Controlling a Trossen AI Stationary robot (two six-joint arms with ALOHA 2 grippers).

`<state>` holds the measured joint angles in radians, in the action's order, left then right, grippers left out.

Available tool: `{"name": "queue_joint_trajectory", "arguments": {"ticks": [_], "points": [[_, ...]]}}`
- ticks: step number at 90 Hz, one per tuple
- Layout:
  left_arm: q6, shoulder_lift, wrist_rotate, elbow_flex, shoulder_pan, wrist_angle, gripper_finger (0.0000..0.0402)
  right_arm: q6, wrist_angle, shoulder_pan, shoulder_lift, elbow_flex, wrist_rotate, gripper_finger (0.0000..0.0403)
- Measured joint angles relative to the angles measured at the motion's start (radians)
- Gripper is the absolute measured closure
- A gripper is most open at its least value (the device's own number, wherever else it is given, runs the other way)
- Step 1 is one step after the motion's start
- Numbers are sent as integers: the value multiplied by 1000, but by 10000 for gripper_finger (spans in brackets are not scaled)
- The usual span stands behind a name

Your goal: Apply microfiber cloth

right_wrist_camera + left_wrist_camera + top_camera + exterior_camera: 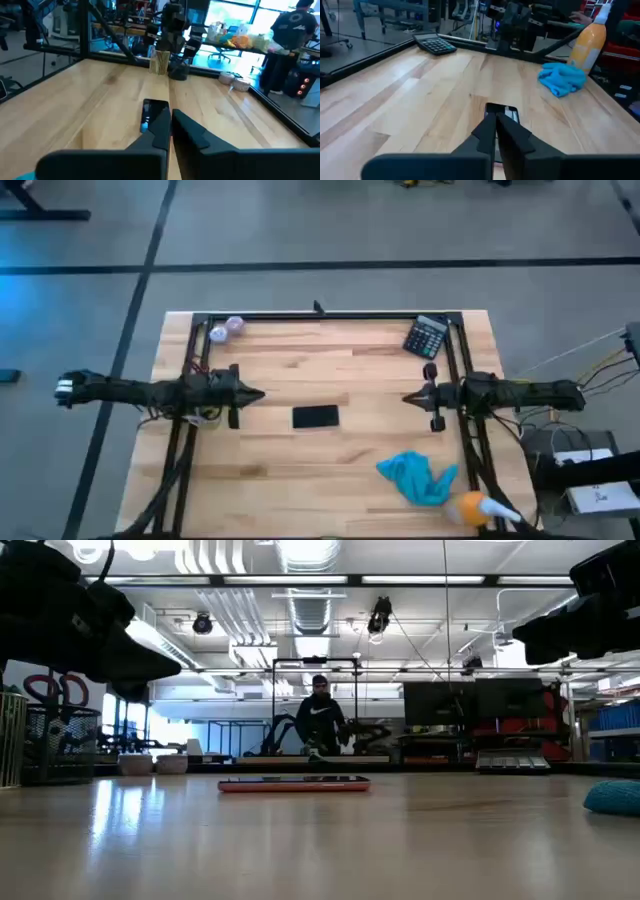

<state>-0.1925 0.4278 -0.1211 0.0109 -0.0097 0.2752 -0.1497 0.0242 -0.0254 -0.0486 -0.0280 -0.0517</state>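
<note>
The left gripper (258, 393) hovered above the table on the phone's left side, its fingers (487, 131) clenched together and grasping nothing. The right gripper (408, 396) hovered opposite it, on the phone's right side, likewise clenched and empty. Between the two lay the black phone (316, 417), flat on the wood. The microfiber cloth (418, 478) lay crumpled near the table's front right corner, well apart from both grippers and just beside the orange spray bottle (470, 508). The step in hand appeared to be the approach: the cloth had not yet been picked up. The next move would likely call for the right gripper, the nearer one, to open, reach the cloth and grasp it. The surface was a light wooden table (300, 470) in a black frame, with a calculator (427, 336) at its far right corner. Beyond the table, a person (320, 718) stood in a workshop room.
</note>
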Motion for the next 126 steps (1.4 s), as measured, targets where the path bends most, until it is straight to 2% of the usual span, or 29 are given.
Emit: {"name": "queue_joint_trajectory", "arguments": {"ticks": [86,92,98,107,126], "points": [[0,0,0,0,0,0,402,0,0,0,0,0,0,403],[35,0,-8,0,2,2,402,0,0,0,0,0,0,403],[100,0,-67,0,2,35,402,0,0,0,0,0,0,403],[102,0,-152,0,2,106,402,0,0,0,0,0,0,403],[-28,0,-165,0,2,278,402,0,0,0,0,0,0,403]]}}
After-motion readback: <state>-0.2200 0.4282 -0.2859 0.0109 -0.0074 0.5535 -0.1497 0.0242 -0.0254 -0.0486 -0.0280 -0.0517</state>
